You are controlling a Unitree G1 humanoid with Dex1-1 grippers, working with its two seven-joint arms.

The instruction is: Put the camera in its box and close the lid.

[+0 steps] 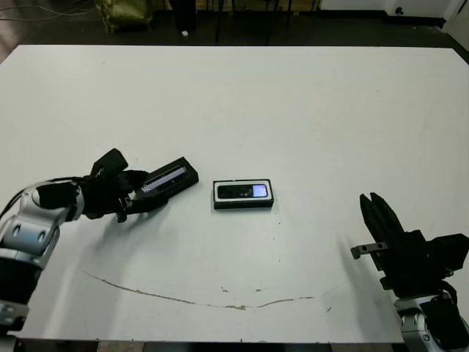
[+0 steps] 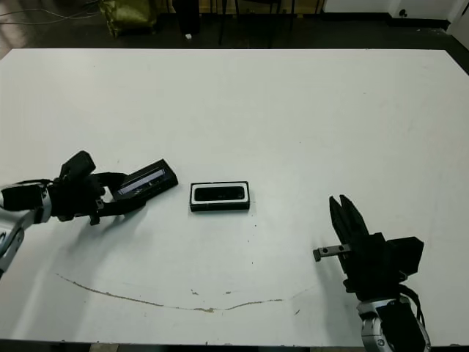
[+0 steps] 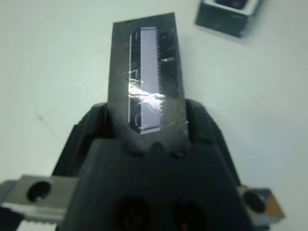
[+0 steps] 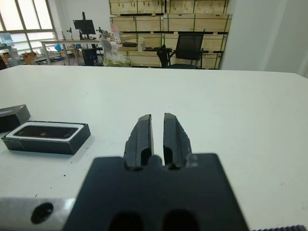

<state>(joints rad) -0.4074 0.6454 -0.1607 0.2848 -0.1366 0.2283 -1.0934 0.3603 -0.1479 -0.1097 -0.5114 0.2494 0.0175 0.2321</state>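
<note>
Brown scratch line: thin, curved, running along the near part of the white table, between the 2 arms.

Right gripper: near right corner of the table, resting low over the surface, holding nothing. Its 2 black fingers stand side by side with only a narrow slit between them, all but together, and point away from the robot. A small metal bracket juts from the side of its black body. Well apart from every task item.

Left gripper: left side of the table, slightly farther back than the right one, pointing toward the table's middle. Fingers clamped on the near end of the lid, 1 finger on each long edge as the left wrist view shows.

Lid: flat black rectangle, glossy silvery strip facing up, angled away from the gripper; whether its far end touches the table cannot be told. It lies just beside the box, not on it.

Box: black tray with white inner rim, near the table's centre, long side running left to right, uncovered.

Camera: slim black bar lying flat inside the box, a bright reflection on its right part.

Far edge: dark floor and chair legs beyond the table.
</note>
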